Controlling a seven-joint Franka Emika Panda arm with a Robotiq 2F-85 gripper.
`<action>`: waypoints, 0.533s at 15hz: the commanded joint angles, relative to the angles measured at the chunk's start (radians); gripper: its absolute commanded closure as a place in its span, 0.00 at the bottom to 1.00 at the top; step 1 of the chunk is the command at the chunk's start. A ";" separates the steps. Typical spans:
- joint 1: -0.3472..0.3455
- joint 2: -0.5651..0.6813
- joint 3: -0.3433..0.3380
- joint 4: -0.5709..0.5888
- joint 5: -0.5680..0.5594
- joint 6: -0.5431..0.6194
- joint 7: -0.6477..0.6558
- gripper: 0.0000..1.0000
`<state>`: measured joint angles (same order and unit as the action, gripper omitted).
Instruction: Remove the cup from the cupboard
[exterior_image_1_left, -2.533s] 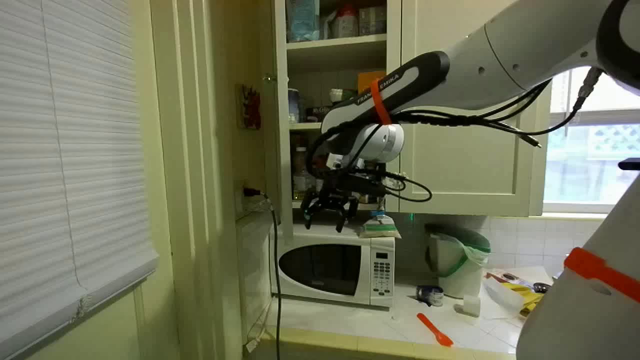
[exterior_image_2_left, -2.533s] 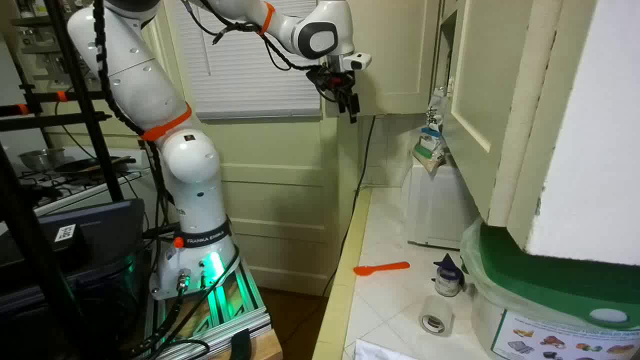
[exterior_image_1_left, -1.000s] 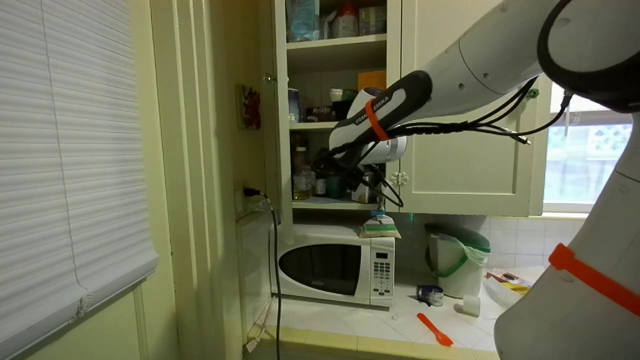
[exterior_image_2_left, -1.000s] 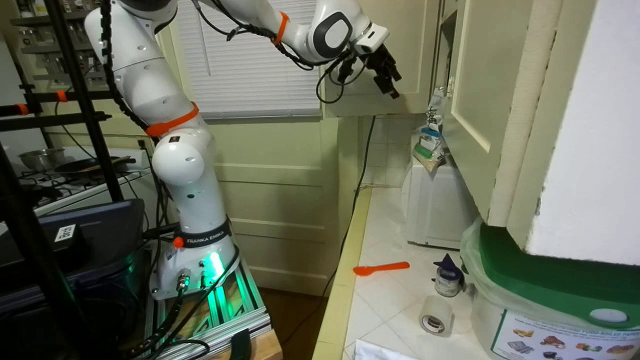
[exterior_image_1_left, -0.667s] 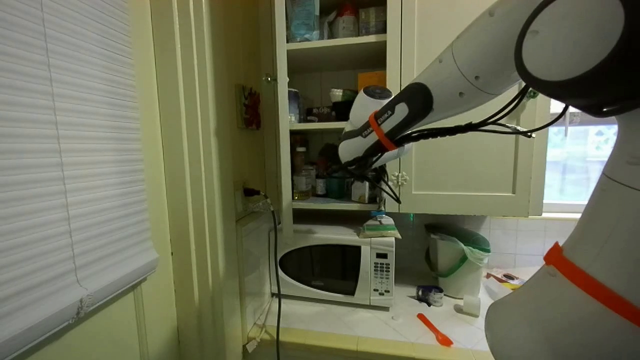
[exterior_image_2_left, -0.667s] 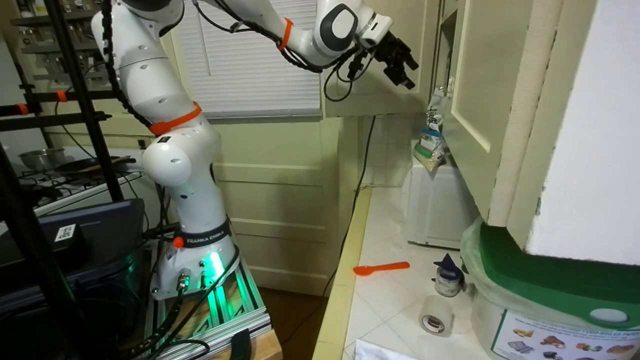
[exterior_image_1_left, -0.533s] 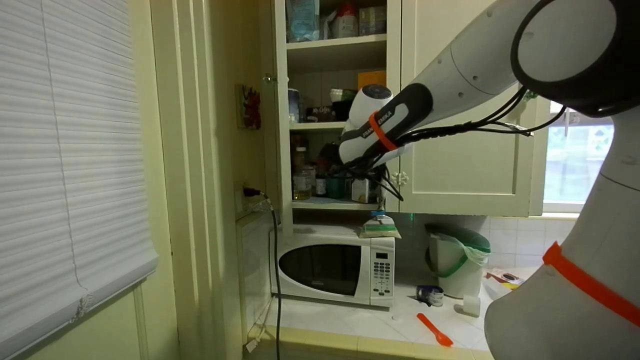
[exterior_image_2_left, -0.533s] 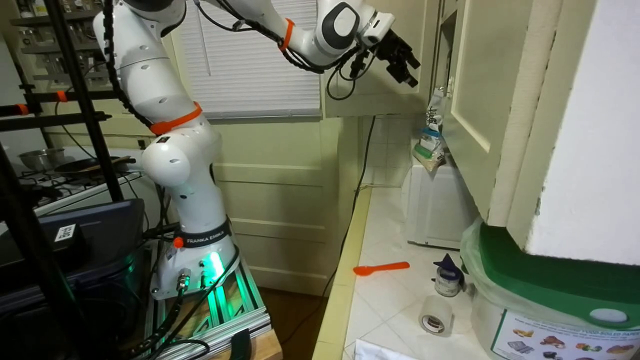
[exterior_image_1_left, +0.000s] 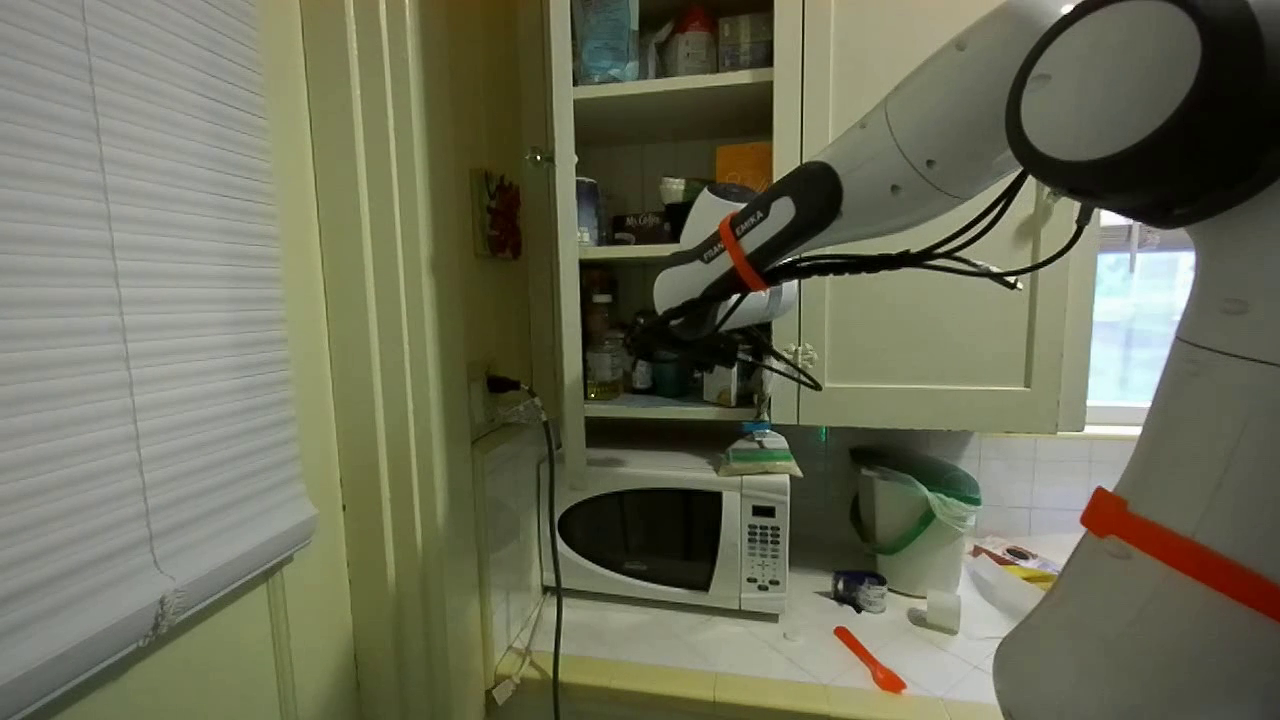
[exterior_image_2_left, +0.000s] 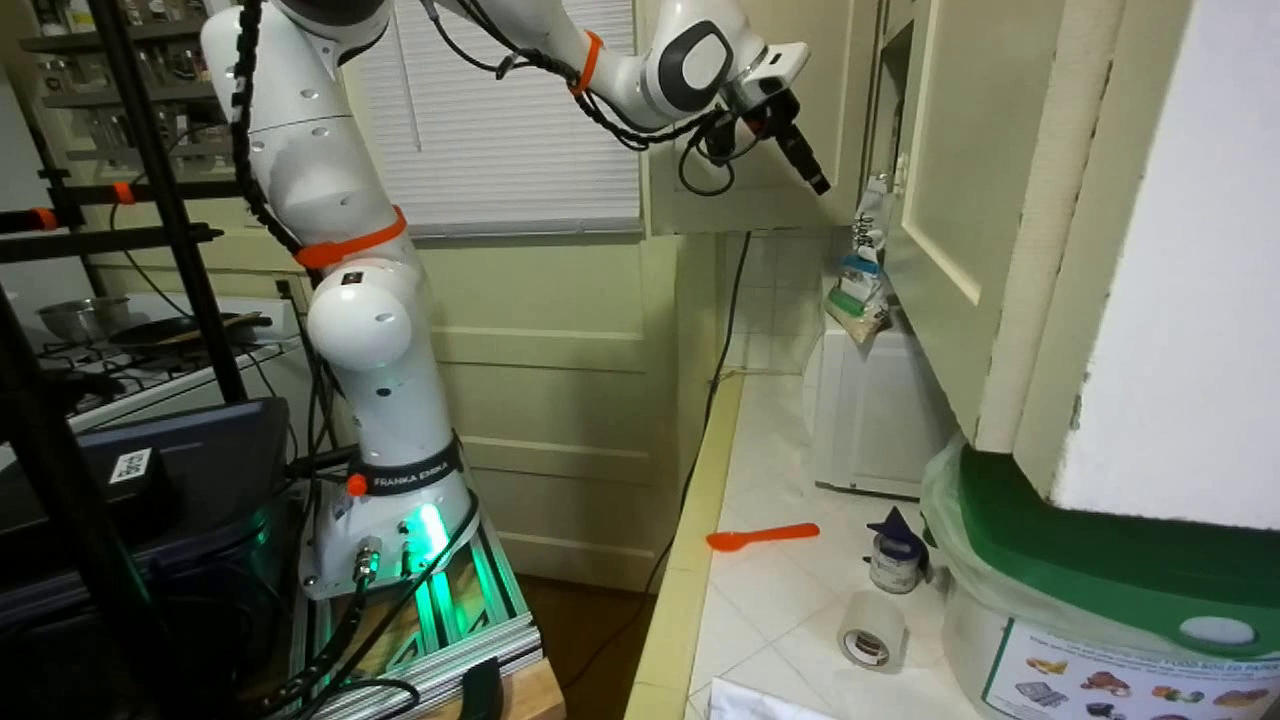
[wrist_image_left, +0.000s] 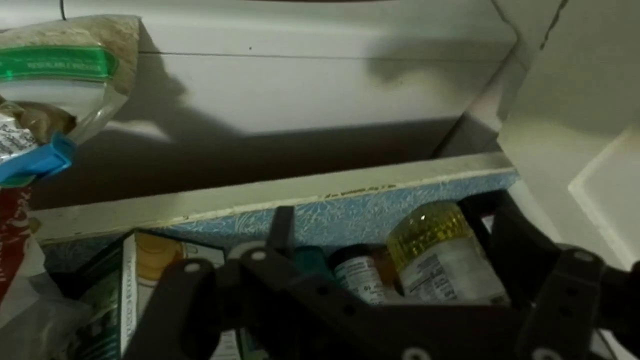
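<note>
Sitting beyond parted jaws: teal cup (wrist_image_left: 311, 260), partly hidden; inside cupboard (exterior_image_1_left: 786, 100)

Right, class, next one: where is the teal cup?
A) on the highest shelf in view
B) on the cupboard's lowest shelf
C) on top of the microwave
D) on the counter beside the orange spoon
B: in an exterior view, the teal cup shows just above the lowest shelf of the cupboard, over the microwave.
</note>
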<state>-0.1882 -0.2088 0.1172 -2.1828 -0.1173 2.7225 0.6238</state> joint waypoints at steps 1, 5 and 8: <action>0.083 0.031 -0.064 0.056 0.096 -0.138 -0.218 0.00; 0.096 0.031 -0.087 0.087 0.066 -0.226 -0.336 0.00; 0.088 0.039 -0.088 0.110 0.017 -0.249 -0.366 0.00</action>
<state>-0.1110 -0.1831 0.0439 -2.1074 -0.0623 2.5236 0.2922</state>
